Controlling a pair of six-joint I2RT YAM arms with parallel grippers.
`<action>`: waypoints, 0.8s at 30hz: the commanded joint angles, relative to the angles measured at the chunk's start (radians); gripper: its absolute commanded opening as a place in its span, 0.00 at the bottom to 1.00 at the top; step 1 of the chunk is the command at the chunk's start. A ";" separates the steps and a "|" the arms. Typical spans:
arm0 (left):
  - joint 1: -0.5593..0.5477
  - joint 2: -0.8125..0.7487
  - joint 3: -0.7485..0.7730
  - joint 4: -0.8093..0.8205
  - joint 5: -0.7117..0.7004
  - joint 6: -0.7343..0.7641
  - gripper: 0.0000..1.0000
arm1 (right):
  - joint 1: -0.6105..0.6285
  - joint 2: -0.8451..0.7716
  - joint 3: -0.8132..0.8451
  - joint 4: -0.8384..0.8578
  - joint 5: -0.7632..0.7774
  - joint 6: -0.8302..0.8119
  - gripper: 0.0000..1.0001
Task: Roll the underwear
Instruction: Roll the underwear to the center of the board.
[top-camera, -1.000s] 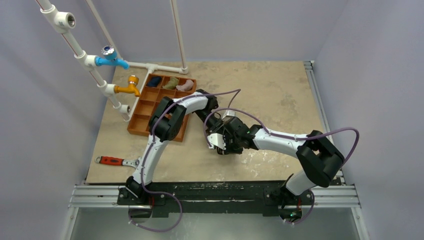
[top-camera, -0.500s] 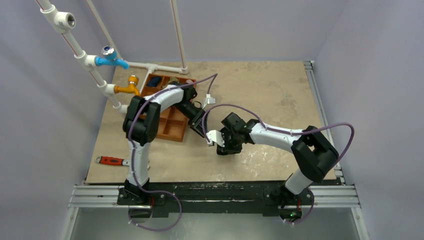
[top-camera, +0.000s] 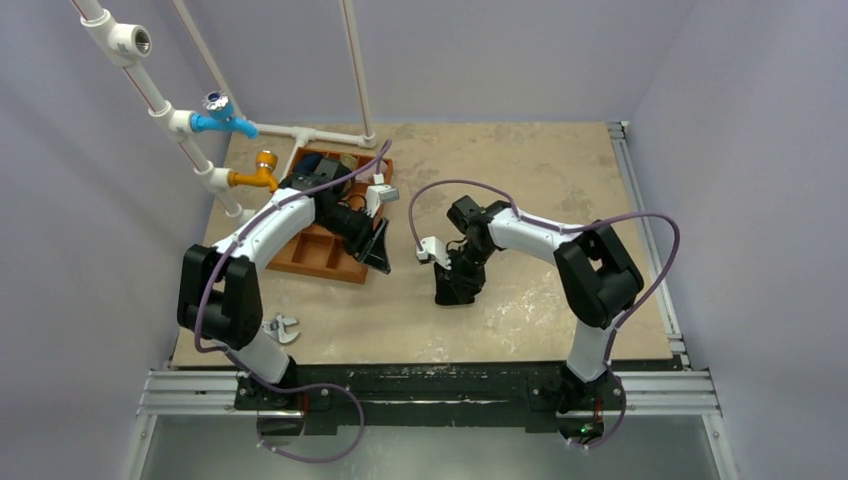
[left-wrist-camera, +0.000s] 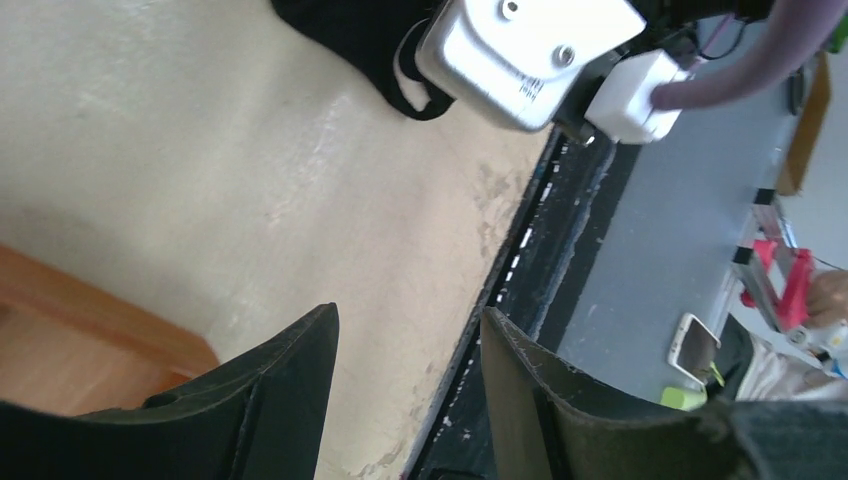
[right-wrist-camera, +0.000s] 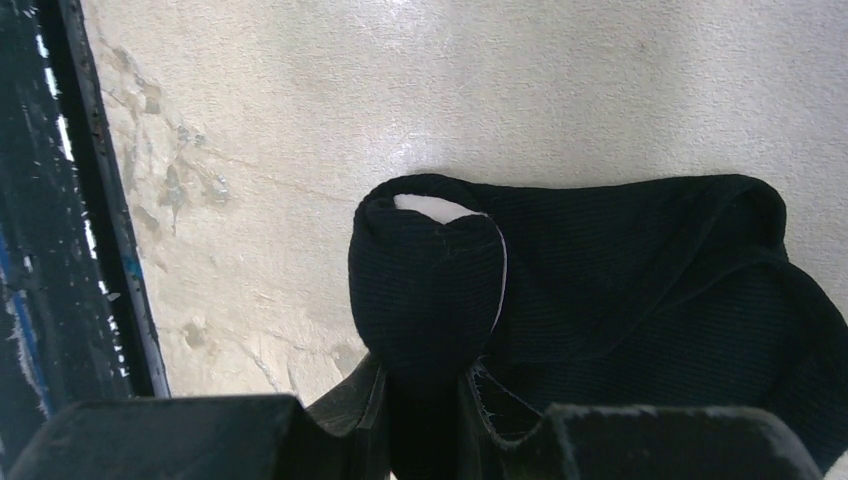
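Note:
The underwear (top-camera: 447, 293) is a small black garment bunched on the table right of centre. My right gripper (top-camera: 455, 270) points down onto it. In the right wrist view the right gripper (right-wrist-camera: 428, 400) is shut on a raised fold of the underwear (right-wrist-camera: 620, 270), and the rest of the cloth lies on the table. My left gripper (top-camera: 381, 250) is open and empty, left of the underwear, by the tray's right edge. In the left wrist view the left gripper (left-wrist-camera: 408, 315) has only table between its fingers, and the underwear (left-wrist-camera: 340, 30) shows at the top.
The orange-brown compartment tray (top-camera: 300, 252) stands at the left, with a dark blue bundle (top-camera: 318, 160) in a back compartment. White pipes with a blue tap (top-camera: 225, 118) and an orange tap (top-camera: 260, 172) stand behind it. A wrench head (top-camera: 283, 328) lies near the front left. A black rail (top-camera: 430, 382) edges the front.
My left arm has swung left, away from the underwear, and its gripper is now beside the tray. My right gripper has turned and shifted back a little with the underwear in it.

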 joint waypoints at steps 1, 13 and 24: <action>0.013 -0.128 -0.056 0.115 -0.114 -0.032 0.53 | -0.030 0.055 0.090 -0.140 -0.098 -0.080 0.00; -0.279 -0.346 -0.182 0.283 -0.397 0.130 0.55 | -0.122 0.320 0.283 -0.345 -0.236 -0.221 0.00; -0.603 -0.100 -0.164 0.542 -0.610 0.192 0.55 | -0.148 0.503 0.435 -0.518 -0.297 -0.302 0.00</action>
